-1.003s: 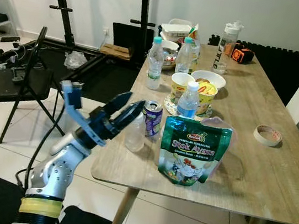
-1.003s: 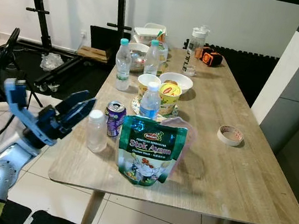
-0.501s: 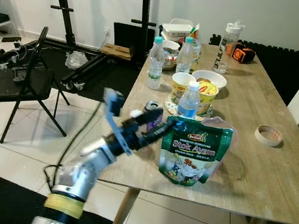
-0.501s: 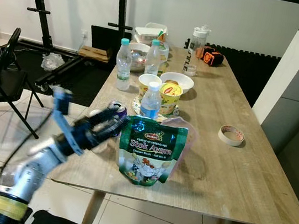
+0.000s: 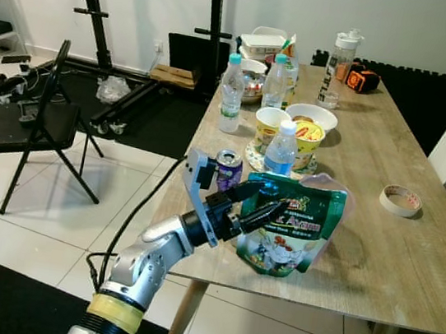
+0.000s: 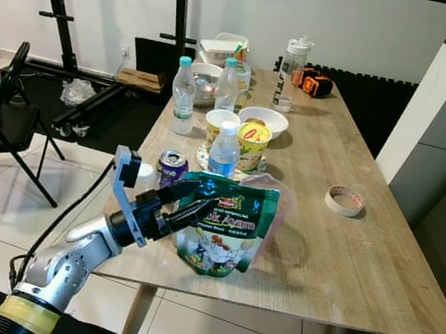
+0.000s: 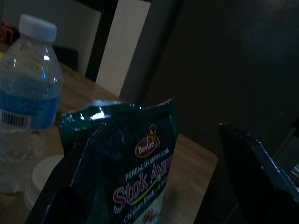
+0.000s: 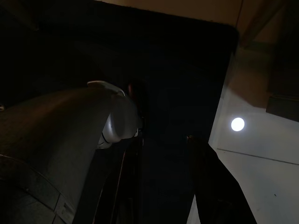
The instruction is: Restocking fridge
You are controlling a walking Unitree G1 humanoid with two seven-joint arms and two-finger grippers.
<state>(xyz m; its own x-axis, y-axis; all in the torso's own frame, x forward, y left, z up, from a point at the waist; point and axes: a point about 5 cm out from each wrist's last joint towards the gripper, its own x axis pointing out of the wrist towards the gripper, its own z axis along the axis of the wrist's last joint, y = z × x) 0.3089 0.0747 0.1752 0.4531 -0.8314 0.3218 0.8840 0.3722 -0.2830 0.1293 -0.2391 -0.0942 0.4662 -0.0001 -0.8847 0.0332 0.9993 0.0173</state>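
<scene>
A green "Stok Ayam" stock pouch [image 5: 290, 230] stands upright near the wooden table's [image 5: 376, 263] front edge. My left gripper [image 5: 271, 200] reaches in from the left and is open, its two black fingers spread across the pouch's upper left front. In the left wrist view the pouch [image 7: 126, 172] sits between the two dark fingers [image 7: 254, 163], with a small water bottle [image 7: 28, 93] beside it. I cannot tell whether the fingers touch the pouch. The right wrist view is very dark; the right arm hangs idle.
Behind the pouch stand a small water bottle [image 5: 281, 149], a purple can [image 5: 227, 172], two noodle cups [image 5: 307, 139], a white bowl [image 5: 311, 115] and taller bottles [image 5: 232, 93]. A small clear bottle [image 6: 145, 176] stands by my wrist. A tape roll [image 5: 399, 201] lies right. A folding chair [image 5: 30, 119] stands left.
My left arm has swung right from beside the table's left edge, past the clear bottle and can, until its open fingers reached the pouch. The table's objects have stayed put.
</scene>
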